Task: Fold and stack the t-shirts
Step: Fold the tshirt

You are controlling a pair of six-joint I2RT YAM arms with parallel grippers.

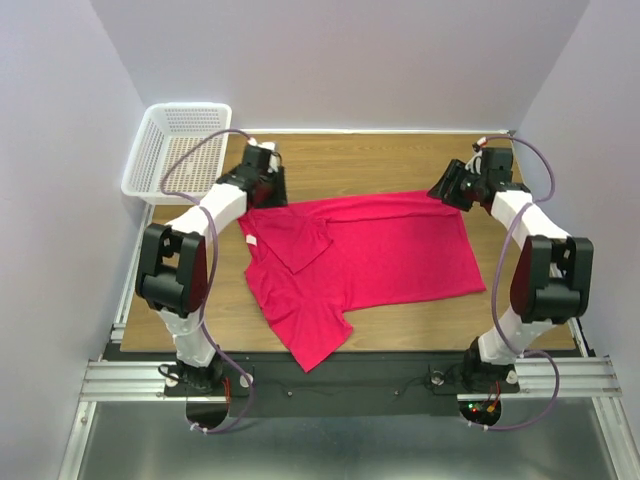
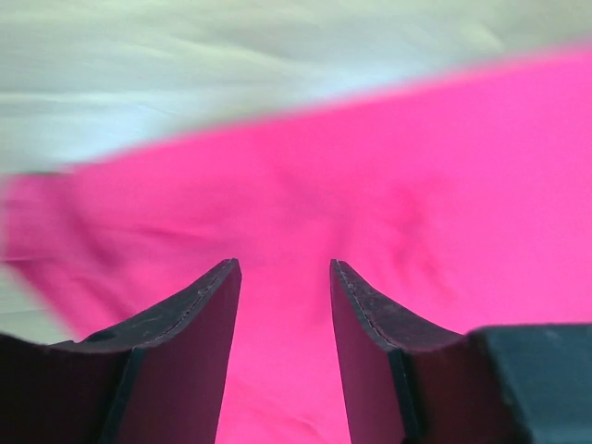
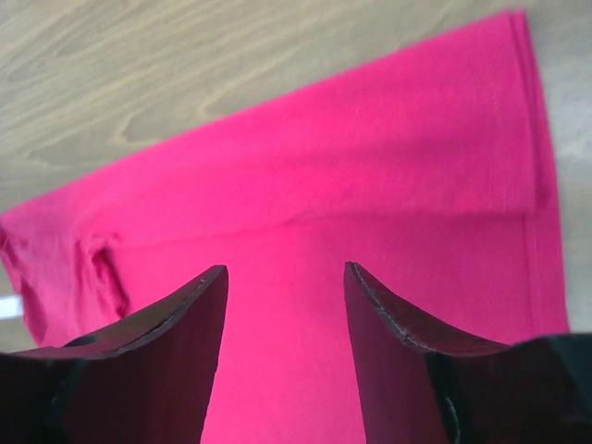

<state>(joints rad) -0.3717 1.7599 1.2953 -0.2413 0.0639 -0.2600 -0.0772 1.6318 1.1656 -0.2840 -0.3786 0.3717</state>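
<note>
I see one pink t-shirt (image 1: 370, 250) lying on the table (image 1: 380, 160) and one white basket (image 1: 190, 108) at the far left corner. My left gripper (image 2: 285, 265) and right gripper (image 3: 286, 268) both hang over the shirt with fingers spread, holding nothing.

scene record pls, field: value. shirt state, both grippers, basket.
t-shirt: one, crimson-pink, spread on the table; one sleeve flipped onto the body, one part reaching past the near table edge
fold: not yet done, no stack
left gripper: open, over the shirt's far left edge, nothing between the fingers
right gripper: open, over the shirt's far right corner, nothing between the fingers
basket: white mesh, far left corner, apart from the shirt
</note>
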